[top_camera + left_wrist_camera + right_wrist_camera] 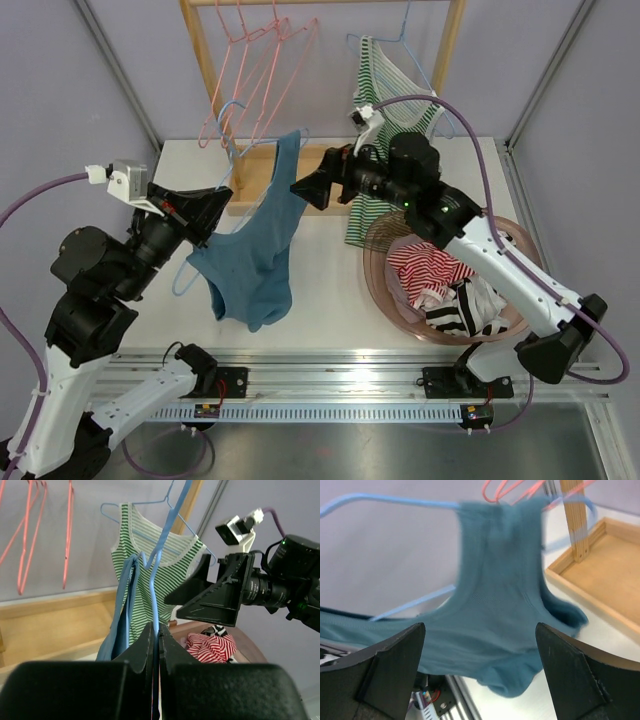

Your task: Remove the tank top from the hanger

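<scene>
Left gripper [156,630] is clamped shut on the blue hanger [154,595] wire. The blue tank top [255,255] hangs from that hanger, just in front of the right gripper [303,187], whose jaws stand wide apart.

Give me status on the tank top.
Left gripper shut on hanger. Right gripper open, facing tank top. Top not yet off hanger. Nothing blocking.

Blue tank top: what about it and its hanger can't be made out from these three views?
- Left wrist view: the left fingers cover the blue hanger below their grip; the blue tank top shows only edge-on.
- Right wrist view: the strap at the hanger is blurred, so whether it hangs over the wire cannot be told.
- Top view: cloth hides part of the hanger wire; the rest is too thin to follow.
</scene>
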Motion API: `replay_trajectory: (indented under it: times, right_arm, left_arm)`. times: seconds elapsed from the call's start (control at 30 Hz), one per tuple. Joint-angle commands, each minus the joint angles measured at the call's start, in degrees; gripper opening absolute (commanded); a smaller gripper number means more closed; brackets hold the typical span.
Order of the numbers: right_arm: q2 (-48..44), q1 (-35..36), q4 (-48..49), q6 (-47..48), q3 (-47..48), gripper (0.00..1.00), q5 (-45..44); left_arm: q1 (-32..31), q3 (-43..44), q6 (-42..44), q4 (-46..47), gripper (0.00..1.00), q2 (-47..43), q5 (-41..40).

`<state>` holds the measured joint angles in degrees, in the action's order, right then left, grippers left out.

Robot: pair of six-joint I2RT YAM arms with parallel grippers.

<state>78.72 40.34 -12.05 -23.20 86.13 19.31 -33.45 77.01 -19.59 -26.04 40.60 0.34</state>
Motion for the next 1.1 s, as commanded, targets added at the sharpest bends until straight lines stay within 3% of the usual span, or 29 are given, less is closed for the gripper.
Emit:
replay_trajectory:
  times: [0.0,0.13,0.37,0.53,0.57,0.67,0.77,0.8,1.07]
  right_arm:
    - [3.2,5.4,-2.2,9.1,7.6,1.0,-11.4]
    - [7.8,7.9,-5.2,12.1,12.4,0.97,-20.4]
    - [10.1,8.1,-6.8,13.1,13.4,0.76,-28.7]
    - [10.5,8.0,-6.4,14.9,13.0,0.46,-30.7]
    - [10.8,8.0,-6.3,15.1,13.1,0.3,-31.8]
    - [11.0,8.0,-6.5,15.6,13.1,0.12,-32.0]
    - [10.6,8.0,-6.8,16.7,12.7,0.1,-32.9]
    - [10.8,8.0,-6.8,17.0,12.8,0.0,-34.0]
    - [15.5,2.6,-13.3,18.4,18.6,0.0,-42.8]
  left_arm:
    - [-0.3,-0.9,-2.3,2.5,0.0,-0.8,4.1]
    - [-0.2,-2.2,-3.0,2.1,0.0,-1.0,6.0]
    - [-0.2,-3.2,-2.6,1.3,0.0,-1.6,6.0]
    - [-0.2,-3.2,-2.5,1.3,0.0,-1.8,6.7]
    - [-0.2,-3.2,-2.6,1.3,0.0,-1.8,7.0]
    - [-0.2,-3.3,-2.2,0.6,0.0,-2.0,5.8]
    - [-0.3,-3.0,-1.5,-0.8,0.0,-1.8,4.7]
    - [-0.2,-2.9,-1.3,-1.3,0.0,-1.8,4.9]
    - [-0.2,-2.9,-1.5,-2.1,0.0,-2.2,9.9]
